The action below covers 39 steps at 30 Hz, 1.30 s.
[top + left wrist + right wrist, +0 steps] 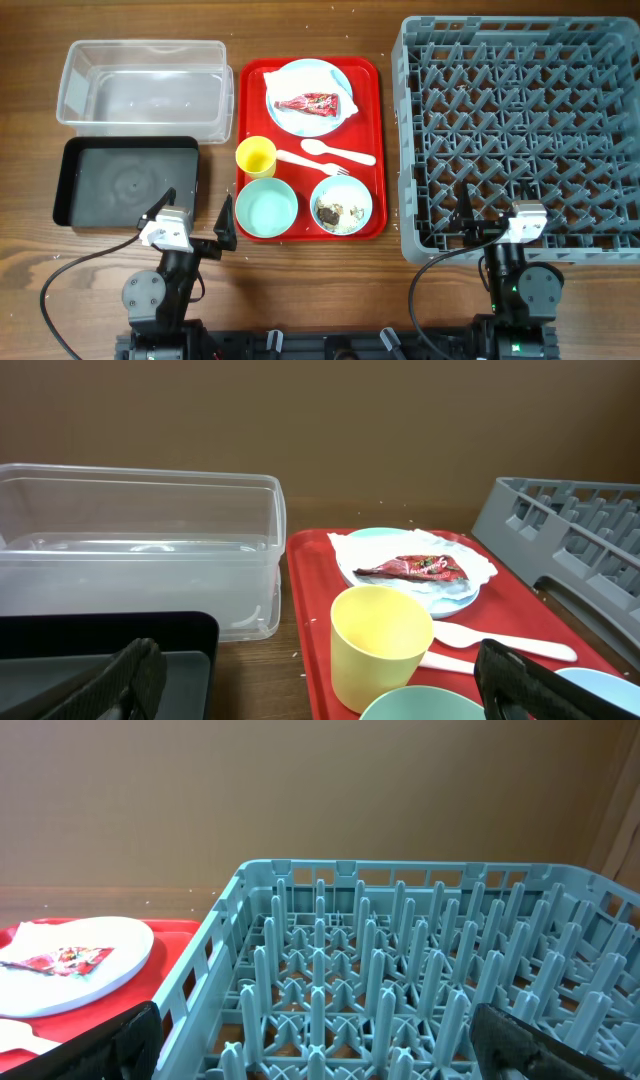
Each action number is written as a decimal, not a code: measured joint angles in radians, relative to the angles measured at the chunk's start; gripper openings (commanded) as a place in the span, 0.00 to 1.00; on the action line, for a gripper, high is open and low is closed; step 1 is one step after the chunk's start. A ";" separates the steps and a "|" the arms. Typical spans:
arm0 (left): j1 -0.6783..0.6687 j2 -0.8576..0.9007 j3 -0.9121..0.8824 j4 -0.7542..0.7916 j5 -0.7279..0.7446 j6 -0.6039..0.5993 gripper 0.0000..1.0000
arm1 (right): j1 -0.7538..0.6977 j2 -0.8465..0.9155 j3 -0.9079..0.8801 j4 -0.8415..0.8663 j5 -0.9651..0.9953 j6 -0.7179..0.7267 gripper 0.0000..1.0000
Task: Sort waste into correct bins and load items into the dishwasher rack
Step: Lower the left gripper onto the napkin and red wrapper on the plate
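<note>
On the red serving tray, a pale-blue plate [310,97] holds a white napkin [283,78] and the red snack wrapper [312,102]. Below lie a yellow cup [255,157], white spoon [335,152], fork [305,163], an empty bowl [267,208] and a bowl with food scraps [341,204]. The clear tub [145,85] and black tray [125,180] stand left. The grey rack [520,130] stands right. My left gripper [195,215] is open and empty, before the cup [380,645]. My right gripper [497,212] is open and empty over the rack's near edge [400,990].
The red serving tray [372,110] lies between the bins and the rack. In the left wrist view the tub [140,550] is on the left and the wrapper [415,568] is behind the cup. Bare wooden table lies in front of the tray.
</note>
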<state>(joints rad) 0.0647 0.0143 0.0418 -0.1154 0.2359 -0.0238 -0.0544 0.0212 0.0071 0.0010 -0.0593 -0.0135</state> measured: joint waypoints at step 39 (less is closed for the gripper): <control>0.000 0.000 -0.002 0.024 0.006 -0.015 1.00 | 0.000 0.000 0.000 0.035 0.011 -0.175 1.00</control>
<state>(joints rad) 0.0647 0.0147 0.0399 -0.0917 0.2417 -0.0387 -0.0544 0.0212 0.0071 0.0357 -0.0483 -0.1886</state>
